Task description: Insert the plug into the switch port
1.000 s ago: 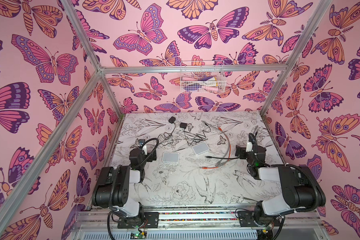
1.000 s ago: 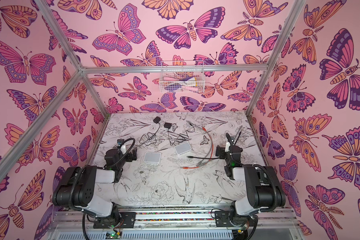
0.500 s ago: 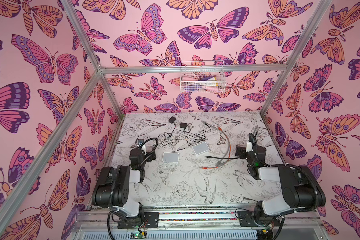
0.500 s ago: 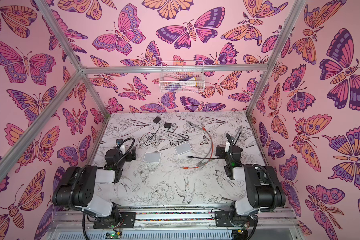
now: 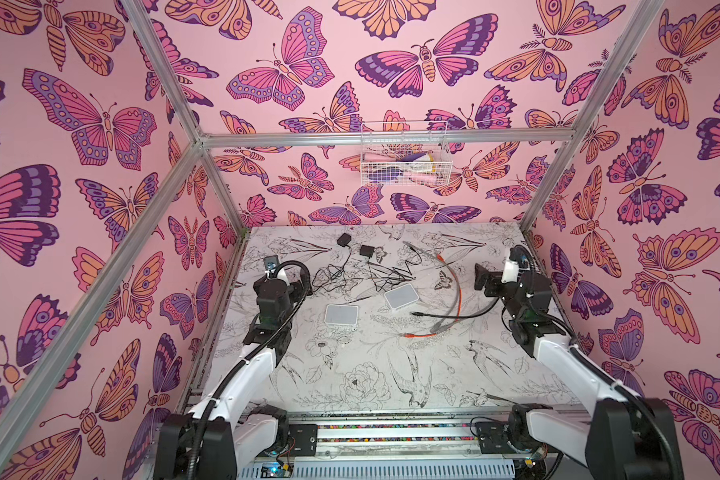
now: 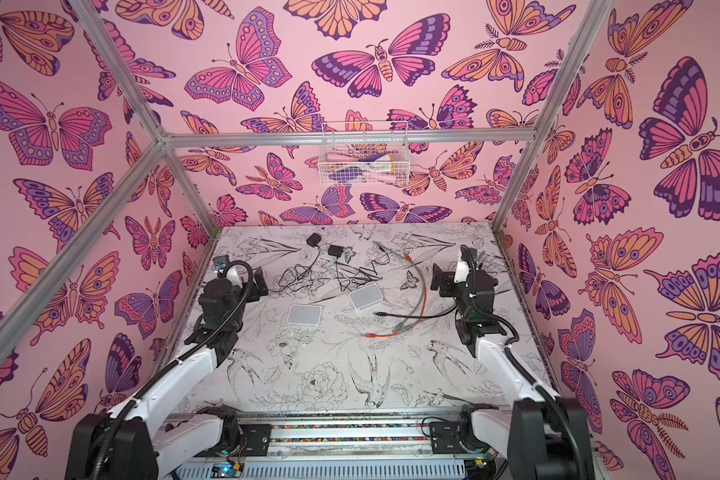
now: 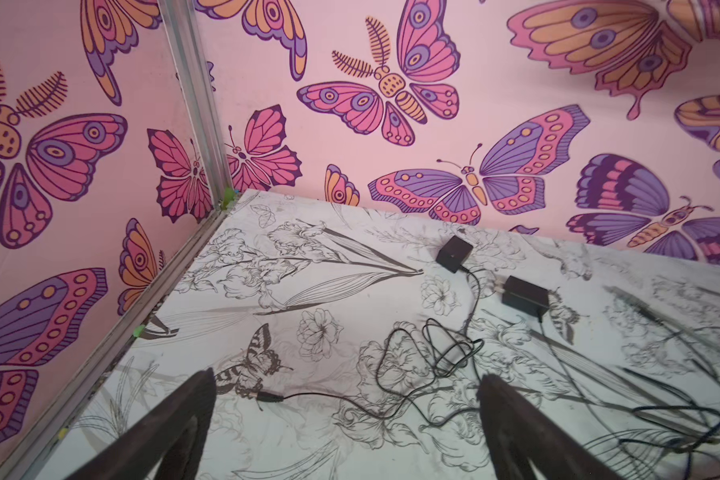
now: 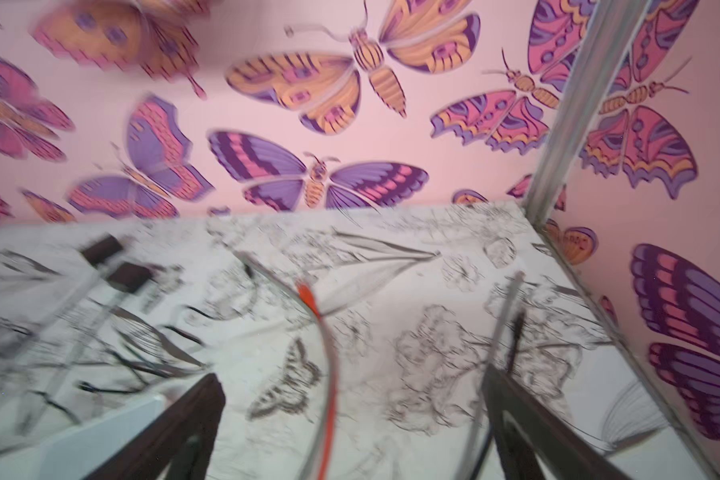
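Note:
Two white switch boxes lie mid-table in both top views, one nearer the left arm [image 5: 341, 314] [image 6: 304, 314] and one further back [image 5: 400, 296] [image 6: 365, 296]. Orange [image 5: 458, 291], grey and black [image 5: 454, 316] cables with plugs curve to their right. A thin black lead ends in a small barrel plug [image 7: 269, 397]. My left gripper [image 5: 298, 286] [image 7: 348, 378] hangs open above that lead. My right gripper [image 5: 481, 276] [image 8: 352, 378] is open over the orange cable [image 8: 327, 399], holding nothing. The switch ports are not visible.
Two black power adapters [image 5: 344, 240] [image 5: 366, 250] with tangled thin leads [image 5: 350, 274] lie at the back. A white wire basket [image 5: 404, 153] hangs on the rear wall. Aluminium frame posts [image 5: 553, 149] and pink walls close in the table's sides.
Both arms have unfolded from a tucked pose, and their grippers now sit higher above the table. The right wrist view is blurred by motion. Switches and cables have not moved.

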Controlling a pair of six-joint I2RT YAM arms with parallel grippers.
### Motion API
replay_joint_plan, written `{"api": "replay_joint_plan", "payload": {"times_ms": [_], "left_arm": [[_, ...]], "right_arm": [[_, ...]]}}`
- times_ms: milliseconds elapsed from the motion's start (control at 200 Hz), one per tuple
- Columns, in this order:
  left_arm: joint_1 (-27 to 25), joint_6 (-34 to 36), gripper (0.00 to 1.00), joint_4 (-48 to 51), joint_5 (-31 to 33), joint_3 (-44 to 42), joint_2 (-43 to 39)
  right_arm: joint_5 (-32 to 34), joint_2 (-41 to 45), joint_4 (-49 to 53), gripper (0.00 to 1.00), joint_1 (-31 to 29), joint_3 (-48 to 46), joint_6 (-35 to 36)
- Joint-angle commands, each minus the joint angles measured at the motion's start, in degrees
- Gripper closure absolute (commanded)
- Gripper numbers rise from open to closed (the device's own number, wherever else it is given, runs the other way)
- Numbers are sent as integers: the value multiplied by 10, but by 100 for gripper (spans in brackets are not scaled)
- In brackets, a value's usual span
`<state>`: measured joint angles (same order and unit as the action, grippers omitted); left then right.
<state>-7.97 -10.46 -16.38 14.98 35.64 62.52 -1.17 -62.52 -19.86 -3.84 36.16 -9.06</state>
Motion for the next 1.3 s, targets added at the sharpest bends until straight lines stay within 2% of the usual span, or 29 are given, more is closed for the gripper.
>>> {"api": "replay_joint_plan", "payload": {"times_ms": [0, 20, 45, 70, 130, 170, 245, 291, 571, 852, 1298], "left_arm": [[-1, -62, 0, 154, -2, 46, 23], [5, -68, 0, 162, -5, 55, 36], [16, -81, 0, 179, -21, 70, 56], [31, -95, 0, 201, -45, 92, 78], [64, -118, 2, 253, -101, 142, 152], [74, -112, 5, 275, -125, 176, 191], [75, -90, 8, 305, -135, 230, 251], [76, -83, 9, 315, -143, 257, 282], [84, -69, 11, 385, -159, 389, 428], [84, -77, 15, 426, -186, 444, 497], [73, -75, 17, 451, -200, 455, 530]], "right_arm": [[17, 27, 254, 1, -4, 27, -253], [-13, 27, 233, 1, -2, 16, -263], [-100, 22, 168, 1, -1, -5, -243], [-159, 16, 130, 1, -3, -13, -233], [-187, 4, 133, 1, -14, -5, -243], [-206, -1, 147, 1, -25, 3, -220], [-211, 3, 172, 0, -40, 8, -185], [-221, 10, 178, 4, -46, 6, -166], [-211, 42, 166, 15, -87, -29, -131], [-205, 40, 171, 22, -94, -30, -131], [-209, 38, 171, 23, -100, -30, -138]]}}
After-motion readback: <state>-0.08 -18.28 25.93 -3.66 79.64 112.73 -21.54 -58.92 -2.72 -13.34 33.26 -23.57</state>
